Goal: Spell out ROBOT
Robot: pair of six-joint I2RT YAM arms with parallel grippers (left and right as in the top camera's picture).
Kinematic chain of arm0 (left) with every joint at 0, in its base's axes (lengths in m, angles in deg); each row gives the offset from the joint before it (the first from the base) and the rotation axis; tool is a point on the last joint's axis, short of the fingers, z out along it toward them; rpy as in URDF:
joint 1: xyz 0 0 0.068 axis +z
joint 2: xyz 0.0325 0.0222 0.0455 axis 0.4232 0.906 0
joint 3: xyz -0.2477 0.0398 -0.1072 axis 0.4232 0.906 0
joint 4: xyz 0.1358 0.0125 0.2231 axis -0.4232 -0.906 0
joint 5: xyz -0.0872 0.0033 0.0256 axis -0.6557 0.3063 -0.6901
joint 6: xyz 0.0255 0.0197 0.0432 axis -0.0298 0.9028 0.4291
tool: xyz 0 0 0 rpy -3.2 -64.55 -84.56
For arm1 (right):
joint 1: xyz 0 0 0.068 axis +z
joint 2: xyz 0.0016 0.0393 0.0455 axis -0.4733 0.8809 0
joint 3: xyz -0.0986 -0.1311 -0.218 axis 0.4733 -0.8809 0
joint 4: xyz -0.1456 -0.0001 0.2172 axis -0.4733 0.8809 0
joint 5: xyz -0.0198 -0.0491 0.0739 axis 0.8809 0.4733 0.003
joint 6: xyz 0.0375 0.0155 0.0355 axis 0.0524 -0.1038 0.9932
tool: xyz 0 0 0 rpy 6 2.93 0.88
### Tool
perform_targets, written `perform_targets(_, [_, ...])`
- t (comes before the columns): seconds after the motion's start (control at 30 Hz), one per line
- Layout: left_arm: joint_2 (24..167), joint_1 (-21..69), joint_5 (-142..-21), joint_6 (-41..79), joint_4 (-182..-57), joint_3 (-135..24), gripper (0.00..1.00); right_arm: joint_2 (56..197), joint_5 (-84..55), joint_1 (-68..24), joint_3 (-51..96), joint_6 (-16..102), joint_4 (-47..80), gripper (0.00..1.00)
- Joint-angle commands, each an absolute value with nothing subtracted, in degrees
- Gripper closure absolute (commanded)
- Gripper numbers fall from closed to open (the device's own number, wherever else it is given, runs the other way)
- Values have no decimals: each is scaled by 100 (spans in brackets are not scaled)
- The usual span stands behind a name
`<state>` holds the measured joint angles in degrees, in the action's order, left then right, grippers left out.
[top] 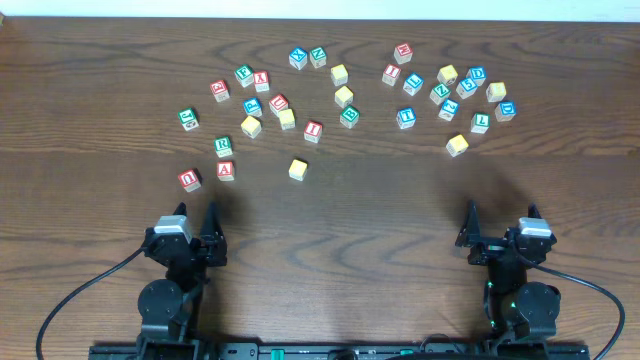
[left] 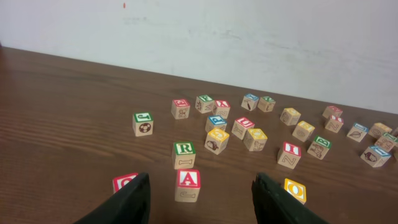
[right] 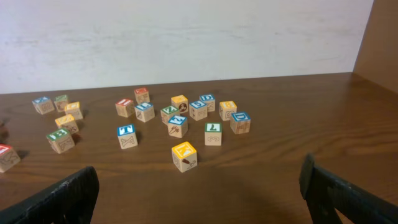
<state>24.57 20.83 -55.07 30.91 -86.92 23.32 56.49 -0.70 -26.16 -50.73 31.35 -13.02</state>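
The green-bordered R cube (top: 222, 146) (left: 184, 154) stands at the left of the scatter, just beyond the red A cube (top: 226, 170) (left: 188, 185). A yellow O cube (top: 298, 169) (left: 295, 190) sits alone nearer the front. The blue-bordered T cube (top: 405, 117) (right: 126, 136) lies right of centre, and another yellow cube (top: 457, 145) (right: 184, 155) is at the front right. I cannot pick out the B among the blue-bordered cubes. My left gripper (top: 197, 216) (left: 200, 213) is open and empty, just short of the A cube. My right gripper (top: 500, 218) (right: 202, 202) is wide open, well short of all the cubes.
A red U cube (top: 189, 179) (left: 124, 182) sits by the left finger's tip. Several other letter cubes spread in a band across the far half of the wooden table (top: 350, 250). A pale wall rises behind the table in both wrist views.
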Motion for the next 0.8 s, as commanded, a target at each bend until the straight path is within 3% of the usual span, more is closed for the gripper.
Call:
perform_targets(0.0, [2419,2107,-5455,3039,-8926,2422,48,5605,-105,-2671,-5084,3062,-1282,1])
perform_targets(0.5, [2599,2107,-5920,2221,-8869,1764,48,5605,-105,-2671,-5084,3065,-1282,1])
perform_targets(0.77, [4529,2112,-5925,2658,-9317,179,48,5605,-105,-2671,-5084,3062,-1282,1])
